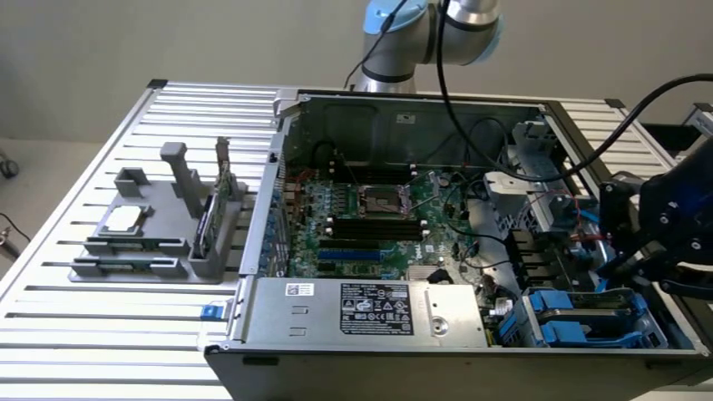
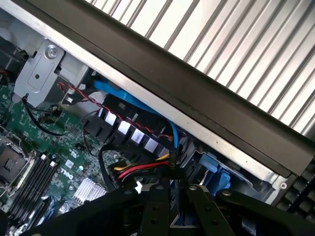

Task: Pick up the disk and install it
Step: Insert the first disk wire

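A slatted metal table (image 1: 89, 276) carries the work, with a plain pale wall behind it. Toward the exterior view's left edge of the table stands one grey holder block (image 1: 167, 225), with one square silver chip (image 1: 123, 219) lying flat on it and one thin card (image 1: 204, 219) standing on edge in a slot. In the middle sits one open computer case (image 1: 446, 334), its green motherboard (image 1: 368, 217) exposed and one silver power supply (image 1: 368, 311) along the near edge. At the case's near corner on the exterior view's right are blue drive bays (image 1: 590, 317). The gripper (image 1: 646, 255) hangs over that corner, just above the bays. In the wrist view the gripper's black fingers (image 2: 157, 211) stand close together, seemingly at the dark end of the blue cable; the hold is hard to make out. Red, yellow and black wires (image 2: 142, 169) run just beside the fingers.
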You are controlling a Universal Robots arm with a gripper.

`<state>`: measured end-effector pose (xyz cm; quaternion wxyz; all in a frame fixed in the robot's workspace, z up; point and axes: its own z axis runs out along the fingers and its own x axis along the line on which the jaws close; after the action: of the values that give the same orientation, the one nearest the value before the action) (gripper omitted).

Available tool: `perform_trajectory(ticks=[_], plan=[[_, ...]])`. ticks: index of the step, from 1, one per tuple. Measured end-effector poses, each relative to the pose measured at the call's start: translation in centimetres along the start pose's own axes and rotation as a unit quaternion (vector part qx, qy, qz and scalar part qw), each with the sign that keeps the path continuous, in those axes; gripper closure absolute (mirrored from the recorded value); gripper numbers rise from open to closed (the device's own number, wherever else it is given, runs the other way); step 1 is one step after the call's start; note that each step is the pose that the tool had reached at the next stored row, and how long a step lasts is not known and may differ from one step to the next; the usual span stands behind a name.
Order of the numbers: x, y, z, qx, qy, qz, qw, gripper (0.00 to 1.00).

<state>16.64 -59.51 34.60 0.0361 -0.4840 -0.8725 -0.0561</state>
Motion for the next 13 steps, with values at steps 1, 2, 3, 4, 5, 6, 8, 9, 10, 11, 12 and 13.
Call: perform_trajectory(ticks=[1, 2, 3, 4, 5, 6, 8, 9, 10, 11, 12, 13], plan=[[0.04, -0.07, 0.0, 0.0006, -0.0022, 0.001, 1.0, 0.83], [0.07, -0.11, 0.0, 0.0017, -0.0062, 0.002, 1.0, 0.83], [0.07, -0.12, 0.0, 0.0026, -0.0123, 0.004, 0.9999, 0.83], [0.08, -0.13, 0.01, 0.0034, -0.0197, 0.006, 0.9998, 0.83], [0.08, -0.13, 0.01, 0.004, -0.0263, 0.009, 0.9996, 0.83], [0.08, -0.13, 0.02, 0.0044, -0.0319, 0.012, 0.9994, 0.83], [0.08, -0.15, 0.03, 0.0043, -0.0351, 0.02, 0.9992, 0.83], [0.14, -0.22, 0.02, 0.0042, -0.0354, 0.023, 0.9991, 0.83], [0.18, -0.28, 0.01, 0.0043, -0.0361, 0.024, 0.9991, 0.83], [0.21, -0.32, 0.02, 0.0044, -0.0365, 0.025, 0.999, 0.83], [0.22, -0.35, 0.02, 0.004, -0.0367, 0.029, 0.9989, 0.83], [0.23, -0.37, 0.02, 0.0036, -0.037, 0.033, 0.9987, 0.83]])
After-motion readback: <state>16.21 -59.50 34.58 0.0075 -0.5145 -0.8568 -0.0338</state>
